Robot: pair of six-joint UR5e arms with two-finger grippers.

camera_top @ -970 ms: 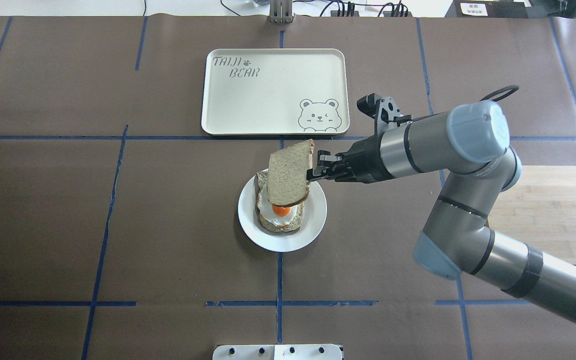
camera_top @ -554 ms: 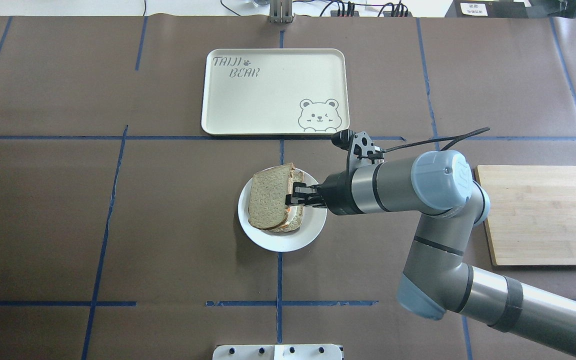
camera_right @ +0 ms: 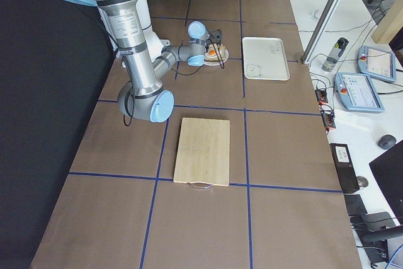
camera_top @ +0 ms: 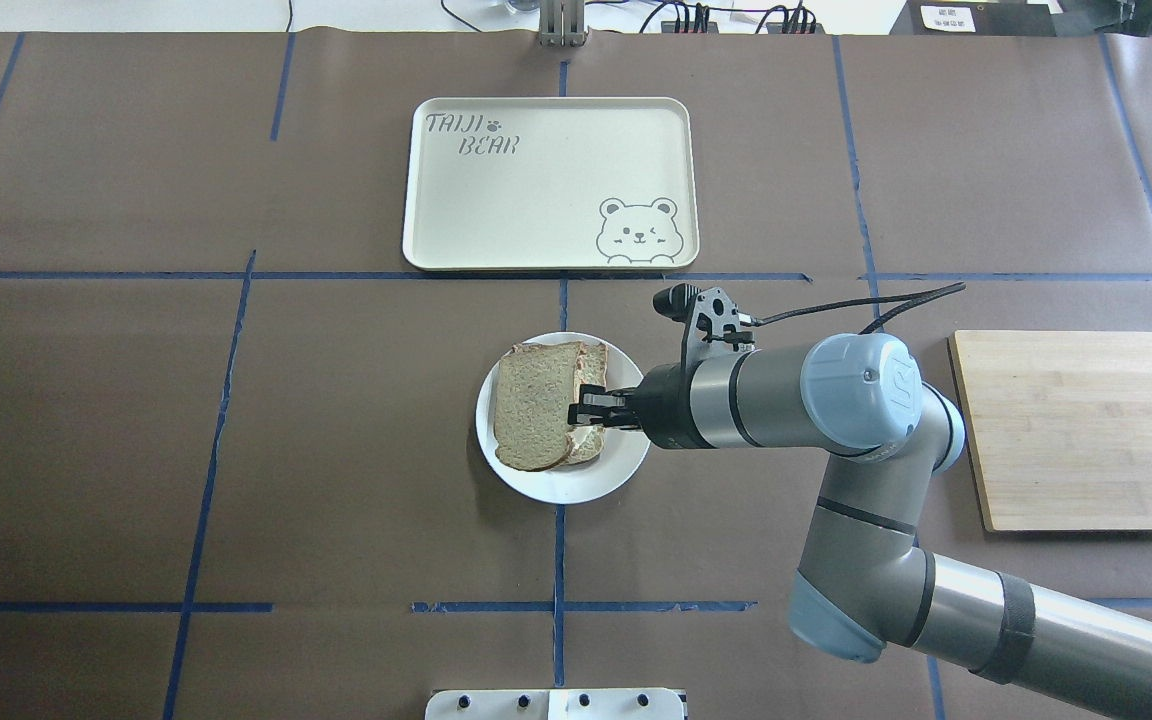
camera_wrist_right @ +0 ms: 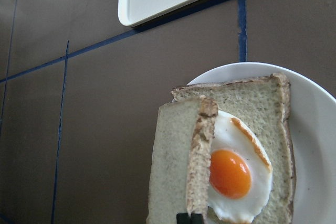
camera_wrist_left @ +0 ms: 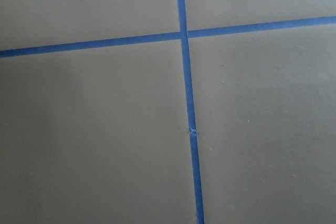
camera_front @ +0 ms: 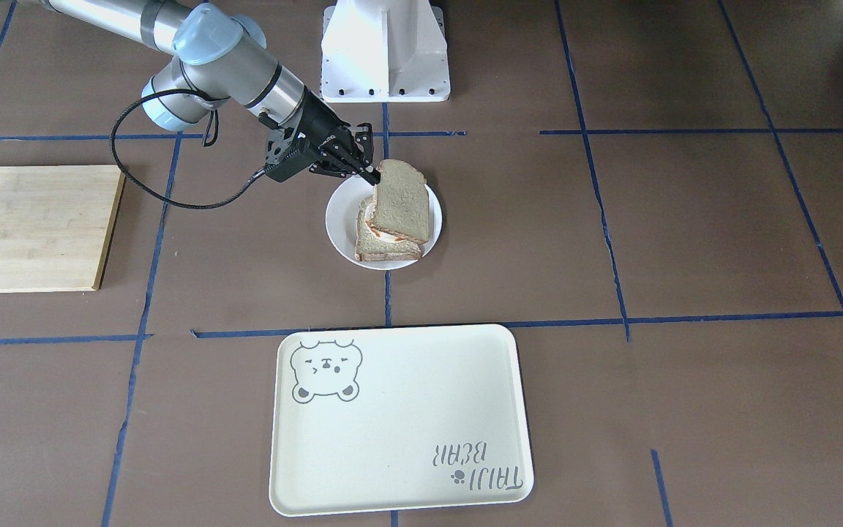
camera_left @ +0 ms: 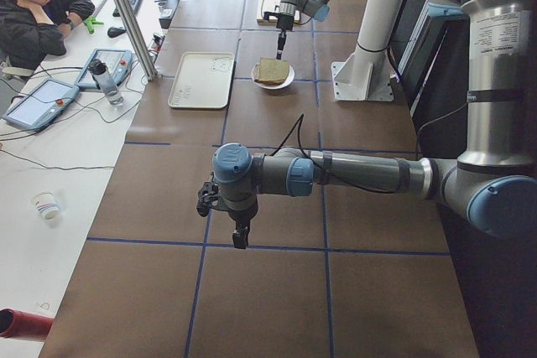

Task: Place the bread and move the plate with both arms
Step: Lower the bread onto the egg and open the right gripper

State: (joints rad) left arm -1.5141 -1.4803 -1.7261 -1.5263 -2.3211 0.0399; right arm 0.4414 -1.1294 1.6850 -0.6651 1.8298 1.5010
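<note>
Now: right gripper (camera_top: 579,411) pinches bread (camera_top: 533,405) at crust edge, jaws nearly together; grainy slice leans ahead, onto egg toast (camera_wrist_right: 239,169).

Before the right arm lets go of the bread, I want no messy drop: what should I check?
1. Grip: right gripper shut on the bread edge: ok.
2. Bread over the egg slice: ok.
3. Bread lying flat: not ok; gripped edge raised, egg showing beneath.
4. Egg slice within the plate rim: ok.
5. State of left gripper: empty, but whether open or shut, cannot tell; it hangs far from the plate.
</note>
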